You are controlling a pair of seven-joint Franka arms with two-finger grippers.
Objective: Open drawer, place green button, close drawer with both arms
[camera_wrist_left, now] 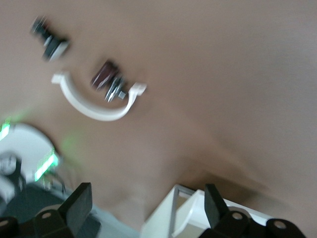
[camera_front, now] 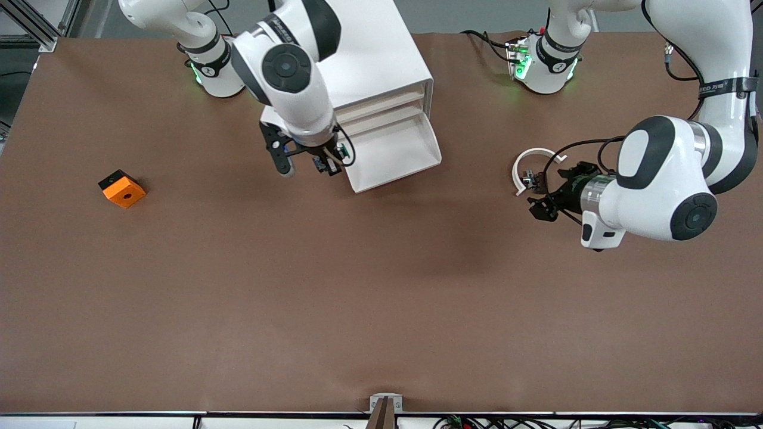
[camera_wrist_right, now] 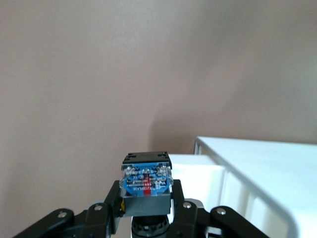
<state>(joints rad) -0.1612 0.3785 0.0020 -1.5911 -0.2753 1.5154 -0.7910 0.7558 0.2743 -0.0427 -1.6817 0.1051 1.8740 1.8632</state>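
Lowest of the loose things in the front view, at its left, I see an orange-and-black block (camera_front: 121, 188) lying alone on the brown desk (camera_front: 357, 310). At right centre of that frame my left tool (camera_front: 539, 199) hangs well above the desk beside a white arc (camera_front: 527, 164); the left wrist view shows its fingers (camera_wrist_left: 79, 203) spread wide with nothing between them, the arc (camera_wrist_left: 99, 106) and small dark clips (camera_wrist_left: 108, 79) ahead of them. In the upper middle of the front frame my right tool (camera_front: 307, 164) hangs over the desk right beside the open drawer (camera_front: 396, 155), at the edge toward the right arm's end. It is clamped on the button (camera_wrist_right: 146, 182); the right wrist view shows the blue base gripped between both fingers, with the drawer's white rim (camera_wrist_right: 247, 163) just past it. The drawer is pulled out of the white cabinet (camera_front: 375, 65), which stands at the top centre between the two arm bases.
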